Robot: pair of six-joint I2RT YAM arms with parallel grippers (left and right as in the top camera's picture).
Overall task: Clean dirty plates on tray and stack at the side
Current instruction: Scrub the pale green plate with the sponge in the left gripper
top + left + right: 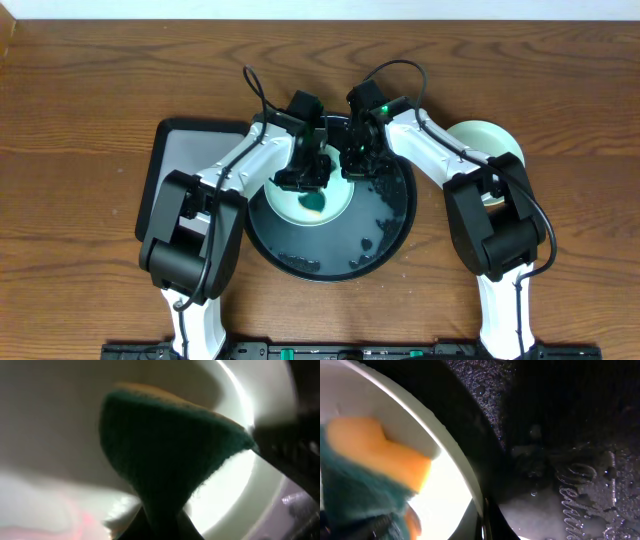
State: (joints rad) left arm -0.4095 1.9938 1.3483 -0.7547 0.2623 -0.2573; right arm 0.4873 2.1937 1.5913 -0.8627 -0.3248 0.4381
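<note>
A pale mint plate (290,205) lies on the round black tray (395,215) at the middle of the table. My left gripper (308,180) is above the plate, shut on a green and yellow sponge (316,204) that presses on the plate's inside. In the left wrist view the sponge (165,450) fills the middle, over the plate (50,415). My right gripper (356,165) is shut on the plate's right rim (465,480); its fingers (484,520) clamp the edge. Another pale plate (485,142) lies on the table to the right of the tray.
A rectangular grey tray with a black rim (185,150) lies left of the round tray, under my left arm. The black tray's floor (570,435) is wet, with drops and dark bits (365,240) on its right side.
</note>
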